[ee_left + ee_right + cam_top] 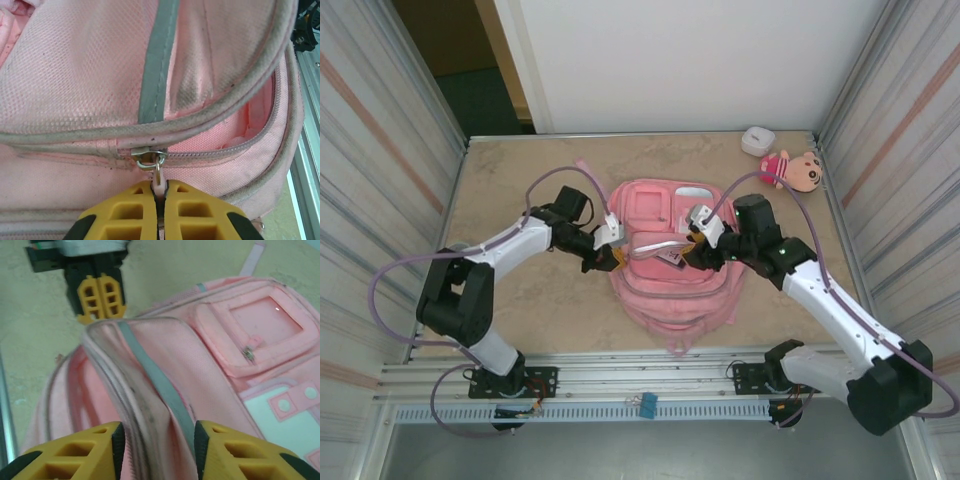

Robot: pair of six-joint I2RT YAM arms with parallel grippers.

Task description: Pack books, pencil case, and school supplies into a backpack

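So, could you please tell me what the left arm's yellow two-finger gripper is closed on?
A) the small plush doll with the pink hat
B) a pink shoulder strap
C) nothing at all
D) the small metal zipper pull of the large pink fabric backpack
D: in the left wrist view the left gripper is pinched shut on the zipper pull, which hangs from the slider on the pink backpack.

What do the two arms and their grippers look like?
The left arm and right arm have white shells, black joints and black bases. A pale purple cable runs along each. The left gripper and right gripper have yellow lattice-patterned fingers with black trim.
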